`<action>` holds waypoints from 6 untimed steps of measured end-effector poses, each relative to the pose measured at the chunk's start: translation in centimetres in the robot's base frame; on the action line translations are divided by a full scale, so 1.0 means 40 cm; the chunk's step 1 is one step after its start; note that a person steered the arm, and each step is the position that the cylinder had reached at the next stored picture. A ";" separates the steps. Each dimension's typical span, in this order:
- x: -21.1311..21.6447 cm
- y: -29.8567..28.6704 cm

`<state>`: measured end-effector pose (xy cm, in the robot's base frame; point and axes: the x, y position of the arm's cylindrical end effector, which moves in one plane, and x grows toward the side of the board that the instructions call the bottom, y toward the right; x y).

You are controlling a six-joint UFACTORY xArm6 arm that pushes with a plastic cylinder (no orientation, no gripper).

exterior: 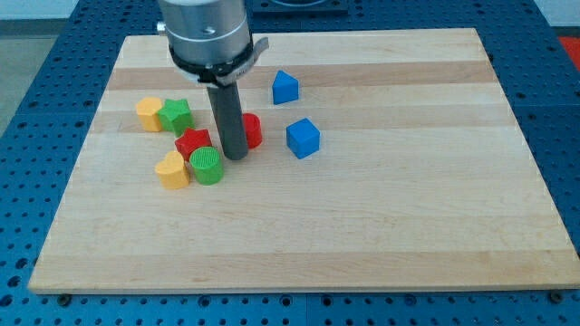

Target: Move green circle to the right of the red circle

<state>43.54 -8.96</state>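
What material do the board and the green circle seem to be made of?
The board looks like pale wood with a smooth finish: long grain stripes show. The green circle looks like matte plastic, likely printed; its top has fine ridges. My tip stands just right of it.

We have a single camera view, set in front of the wooden board [362, 244] and raised above it, facing down at a slant toward 12 o'clock. It stands far enough back that nearly the whole board fits, with blue matting [27, 136] showing past the edges at 3, 6 and 9 o'clock. Our arm's housing [207, 32] enters from 12 o'clock, cropped by the frame. There is no second view to share ground with.
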 end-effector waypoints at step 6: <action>0.173 -0.156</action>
<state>50.47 -15.19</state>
